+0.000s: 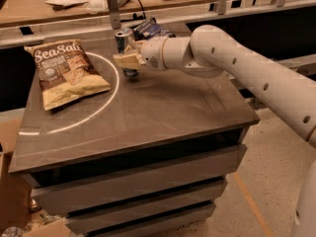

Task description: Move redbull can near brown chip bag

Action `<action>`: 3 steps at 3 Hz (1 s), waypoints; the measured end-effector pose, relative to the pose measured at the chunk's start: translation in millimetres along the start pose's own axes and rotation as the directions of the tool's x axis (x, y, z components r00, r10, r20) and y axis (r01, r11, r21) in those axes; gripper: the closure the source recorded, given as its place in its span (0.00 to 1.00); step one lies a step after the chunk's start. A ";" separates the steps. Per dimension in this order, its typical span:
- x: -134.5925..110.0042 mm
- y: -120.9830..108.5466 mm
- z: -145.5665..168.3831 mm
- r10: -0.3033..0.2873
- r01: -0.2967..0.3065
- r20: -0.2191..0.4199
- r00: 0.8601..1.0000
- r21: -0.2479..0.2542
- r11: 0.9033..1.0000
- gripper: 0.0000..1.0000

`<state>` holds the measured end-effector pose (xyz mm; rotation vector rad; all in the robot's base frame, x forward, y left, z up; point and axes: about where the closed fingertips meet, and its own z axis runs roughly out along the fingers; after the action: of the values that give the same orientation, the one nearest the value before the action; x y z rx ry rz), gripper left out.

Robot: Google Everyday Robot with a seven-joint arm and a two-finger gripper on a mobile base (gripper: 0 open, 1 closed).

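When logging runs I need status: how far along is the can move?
Done: the claw grips the redbull can. In hand: the can is to the right of the brown chip bag, a gap between them. Left: bring it closer, set it down, release.

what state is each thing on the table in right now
gripper: shut on the can, right of the brown bag
can: upright, held, apart from the brown bag
brown bag: lying flat, label up
blue bag: lying behind the gripper
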<state>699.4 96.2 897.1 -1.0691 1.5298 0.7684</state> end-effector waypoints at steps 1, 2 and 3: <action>-2.2 10.3 15.2 0.010 -0.010 0.012 1.000 -0.040 0.999 1.00; -1.1 21.3 26.9 0.019 -0.017 0.020 1.000 -0.073 0.997 1.00; 3.7 30.3 34.2 0.031 -0.029 0.025 0.999 -0.096 0.995 0.84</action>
<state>684.9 137.6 883.9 -1.1039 1.5025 0.8803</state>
